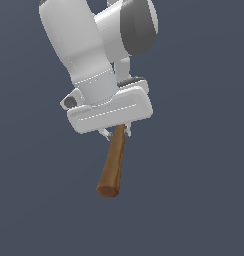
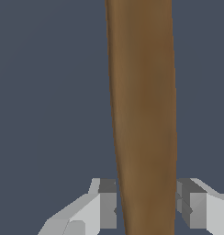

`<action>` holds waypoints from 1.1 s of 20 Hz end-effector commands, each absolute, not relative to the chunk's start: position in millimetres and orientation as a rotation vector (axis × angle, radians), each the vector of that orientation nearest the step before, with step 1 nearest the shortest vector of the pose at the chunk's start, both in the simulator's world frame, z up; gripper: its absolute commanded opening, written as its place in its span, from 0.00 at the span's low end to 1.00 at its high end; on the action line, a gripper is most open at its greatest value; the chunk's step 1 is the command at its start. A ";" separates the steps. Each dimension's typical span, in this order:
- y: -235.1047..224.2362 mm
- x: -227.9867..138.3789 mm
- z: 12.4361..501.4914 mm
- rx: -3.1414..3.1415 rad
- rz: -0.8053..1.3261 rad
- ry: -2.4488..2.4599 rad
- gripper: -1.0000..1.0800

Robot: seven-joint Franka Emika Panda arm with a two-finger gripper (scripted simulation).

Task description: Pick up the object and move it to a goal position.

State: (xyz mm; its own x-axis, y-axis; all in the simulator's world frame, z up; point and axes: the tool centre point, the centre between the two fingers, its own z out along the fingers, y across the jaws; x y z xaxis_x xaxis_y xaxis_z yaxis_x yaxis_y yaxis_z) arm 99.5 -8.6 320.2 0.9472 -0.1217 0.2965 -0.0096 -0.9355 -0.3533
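Note:
The hammer's brown wooden handle (image 1: 112, 162) sticks out from under my white gripper (image 1: 115, 132) in the exterior view, pointing down and slightly to that view's left. Its dark metal head is hidden behind the hand. In the wrist view the handle (image 2: 141, 92) runs the length of the picture between my two fingers. The grey pads (image 2: 107, 204) press against both of its sides. The gripper (image 2: 145, 206) is shut on the handle.
A plain dark grey-blue surface (image 1: 194, 200) fills the background in both views. The white arm with its dark joint (image 1: 139, 25) rises above the hand. Nothing else shows.

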 end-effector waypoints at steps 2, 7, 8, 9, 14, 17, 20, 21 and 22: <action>-19.9 105.7 352.7 -2.709 -0.492 0.006 0.00; -37.3 113.3 396.0 -2.648 -0.539 -0.118 0.00; -40.6 114.6 404.1 -2.636 -0.547 -0.141 0.00; -44.0 115.9 412.0 -2.624 -0.555 -0.163 0.00; -59.4 121.4 446.8 -2.569 -0.589 -0.259 0.00; -67.1 124.1 463.4 -2.542 -0.604 -0.304 0.00; -73.0 126.2 475.8 -2.521 -0.615 -0.338 0.00; -74.6 126.8 479.2 -2.515 -0.618 -0.346 0.00; -76.0 127.4 482.2 -2.510 -0.620 -0.354 0.00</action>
